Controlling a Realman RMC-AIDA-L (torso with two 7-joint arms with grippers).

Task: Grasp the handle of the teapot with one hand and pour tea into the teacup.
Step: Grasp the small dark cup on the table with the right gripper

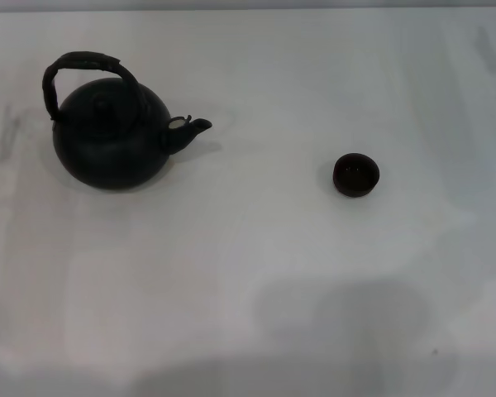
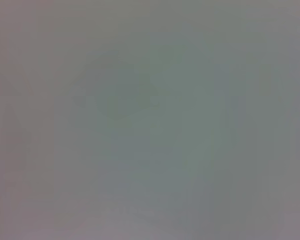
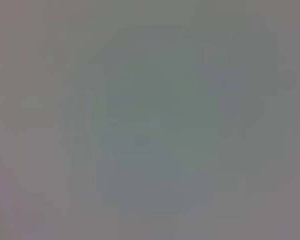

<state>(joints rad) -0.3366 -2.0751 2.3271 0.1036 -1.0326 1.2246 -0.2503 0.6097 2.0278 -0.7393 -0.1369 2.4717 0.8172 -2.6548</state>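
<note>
Teacup (image 1: 355, 174) R of teapot (image 1: 112, 136), well apart; pincers unseen, state unclear.

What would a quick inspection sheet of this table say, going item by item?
Surface: white table, bare and faintly shadowed along the near edge.
Job's things: black teapot on the robot's left, upright, lid on, handle arched over it, spout pointing toward the teacup, which stands upright and well apart on the right.
Clutter: nothing seen.
End effectors: neither in view; both wrist views show only a blank grey field.
Cables: nothing seen.
Surroundings: nothing seen beyond the table.
</note>
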